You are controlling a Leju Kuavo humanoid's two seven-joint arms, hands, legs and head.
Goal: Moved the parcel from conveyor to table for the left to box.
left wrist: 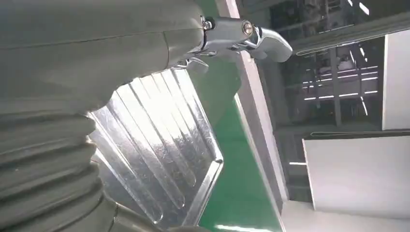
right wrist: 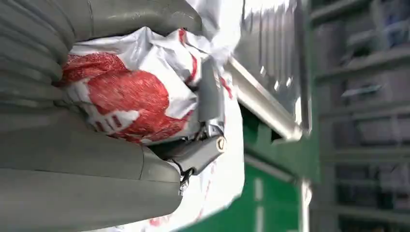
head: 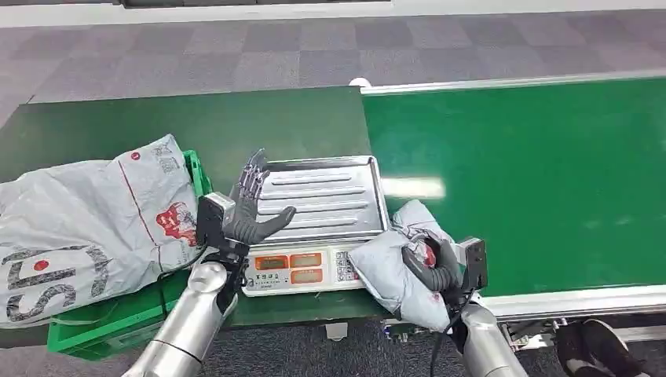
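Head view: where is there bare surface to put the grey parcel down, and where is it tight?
Bare: the ribbed metal scale tray, beside the raised left hand, and the bright green conveyor belt right of the grey plastic parcel the right hand holds. Crowded: the green crate, filled by a large grey mailer bag.

A weighing scale (head: 302, 269) with three orange displays and a keypad sits at the table's near edge; its ribbed steel pan (head: 326, 196) lies flat on top (the ribs also show close up in the left wrist view (left wrist: 159, 145)). Grey and mauve carpet tiles (head: 236, 55) cover the floor beyond. A dark shoe (head: 601, 345) rests on the floor at lower right.
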